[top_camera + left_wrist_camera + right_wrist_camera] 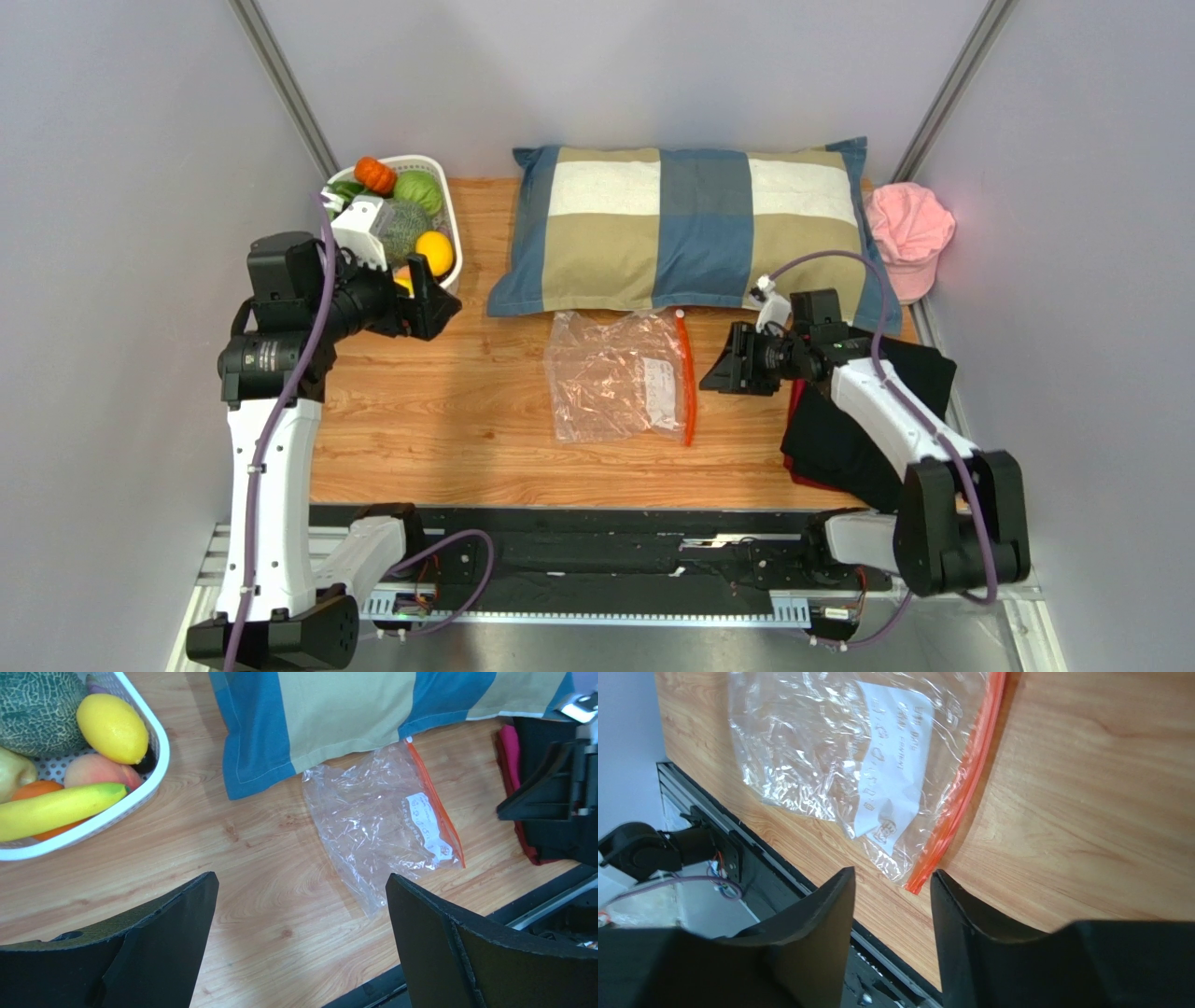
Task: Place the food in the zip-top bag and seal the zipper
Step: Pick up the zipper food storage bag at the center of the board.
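Wooden tabletop is carrying the zip-top bag, its zipper lying just beyond the right gripper's parted, empty fingers. Left gripper is hovering by the basket, fingers spread wide.

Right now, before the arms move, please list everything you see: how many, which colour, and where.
zip-top bag: 1, clear, white label, flat at table centre
zipper: 1, orange-red, bag's right edge
basket: 1, white, far-left corner
lemon: 1, yellow, in basket
banana: 1, yellow, in basket
melon: 1, green, in basket
peach: 1, pink-orange, in basket
pumpkin: 1, orange-red, in basket
pillow: 1, blue-tan-white checks, far edge
cap: 1, pink, far right
cloth: 1, black, right side
table: 1, light wood, under everything
left pincer: 1, black, open, by basket
right pincer: 1, black, open, beside zipper
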